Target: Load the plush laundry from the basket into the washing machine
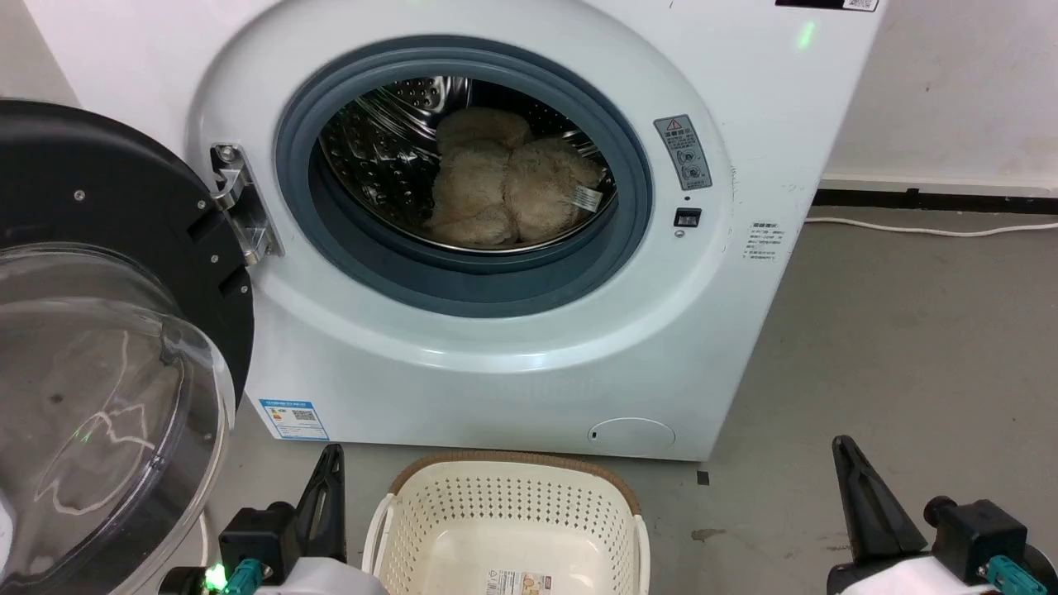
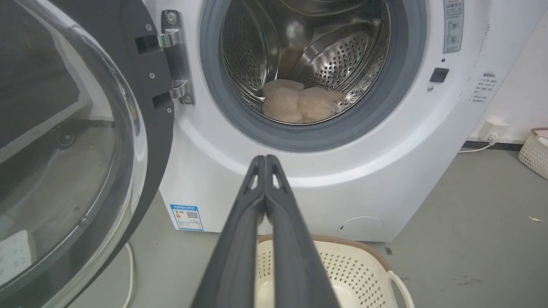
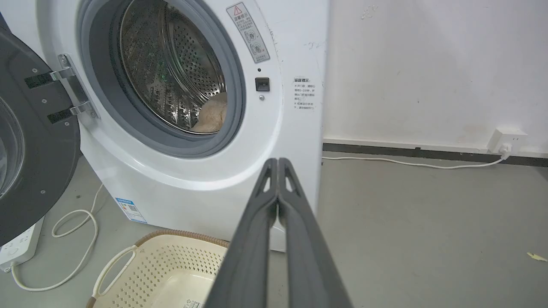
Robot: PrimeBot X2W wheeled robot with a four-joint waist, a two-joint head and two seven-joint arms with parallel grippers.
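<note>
Grippers: left gripper (image 2: 265, 159), right gripper (image 3: 278, 161), dark two-finger claws, closed together, holding nothing. Cream-white perforated plastic basket (image 1: 496, 504), grey floor (image 1: 909, 347): empty. White front-loading washing machine (image 1: 496, 364), door (image 1: 124, 207) open: fluffy cream-beige plush laundry (image 1: 504, 190) at drum (image 1: 380, 140) bottom. Loading judged complete.

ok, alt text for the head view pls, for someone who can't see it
The plush lies in the drum of the washer, its door open at left. The empty basket sits in front, flanked by the shut left gripper and right gripper, both low and holding nothing.
</note>
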